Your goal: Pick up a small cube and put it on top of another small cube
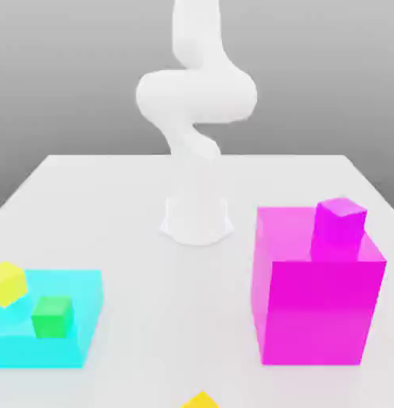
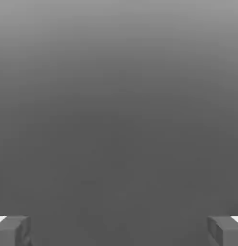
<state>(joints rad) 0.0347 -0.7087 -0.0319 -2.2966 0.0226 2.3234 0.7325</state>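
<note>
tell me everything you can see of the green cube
The green cube is small, plain and smooth-looking, its top a slightly lighter green than its front. It appears upright and whole, with its front face toward the exterior view. It seems to rest on the cyan block, near that block's front edge, just to the exterior view's right of the yellow cube.

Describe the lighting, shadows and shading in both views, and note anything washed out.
Exterior view: bright, even light; the white arm nearly melts into the pale table, which carries hardly any shadow; the magenta block has a lighter top than front. Hand view: a dim grey gradient, lighter toward one edge, with dark grey fingers beside small blown-out white patches.
</note>
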